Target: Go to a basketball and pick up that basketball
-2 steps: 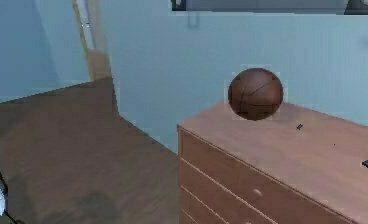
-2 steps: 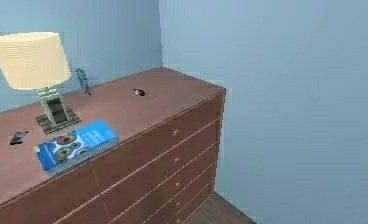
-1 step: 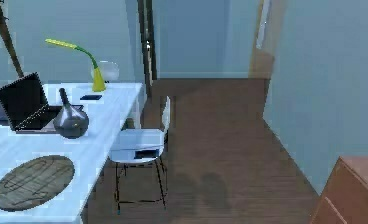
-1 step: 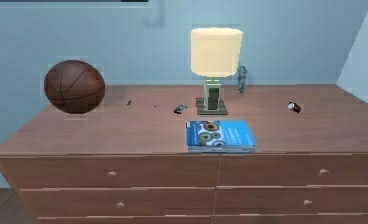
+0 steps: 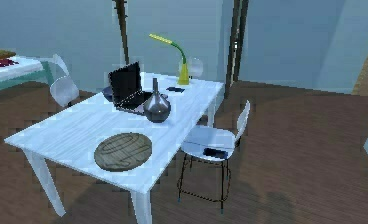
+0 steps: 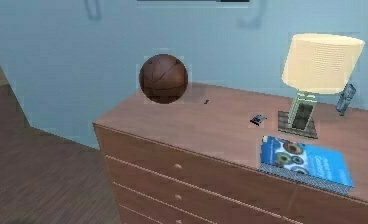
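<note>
A brown-orange basketball (image 6: 163, 78) rests on the top of a wooden dresser (image 6: 182, 130), near its back left corner and close to the pale blue wall. It is round with dark seam lines.
On the dresser stand a cream-shaded lamp (image 6: 318, 72), a blue book (image 6: 306, 160) and a small dark object (image 6: 258, 120). The forward view has a white table (image 5: 62, 135) with a laptop (image 5: 130, 88), a dark vase (image 5: 157, 105), a round mat (image 5: 123, 151), a yellow desk lamp (image 5: 174, 55) and white chairs (image 5: 217, 142).
</note>
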### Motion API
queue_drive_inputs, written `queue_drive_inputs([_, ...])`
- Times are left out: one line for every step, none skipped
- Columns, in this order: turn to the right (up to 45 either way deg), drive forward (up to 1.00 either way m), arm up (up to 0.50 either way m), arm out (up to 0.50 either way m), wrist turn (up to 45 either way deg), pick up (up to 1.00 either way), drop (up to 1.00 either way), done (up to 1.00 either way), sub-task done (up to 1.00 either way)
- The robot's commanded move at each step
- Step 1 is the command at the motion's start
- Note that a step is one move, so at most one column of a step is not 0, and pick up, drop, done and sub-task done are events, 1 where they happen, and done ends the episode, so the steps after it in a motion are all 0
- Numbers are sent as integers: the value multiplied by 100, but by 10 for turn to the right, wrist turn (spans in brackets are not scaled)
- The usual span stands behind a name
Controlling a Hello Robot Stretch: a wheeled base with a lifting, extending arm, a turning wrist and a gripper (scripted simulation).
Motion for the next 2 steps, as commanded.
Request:
queue_drive_inputs([0,0,50,0,0,0,0,0,0])
queue_drive_inputs([0,0,38,0,0,0,0,0,0])
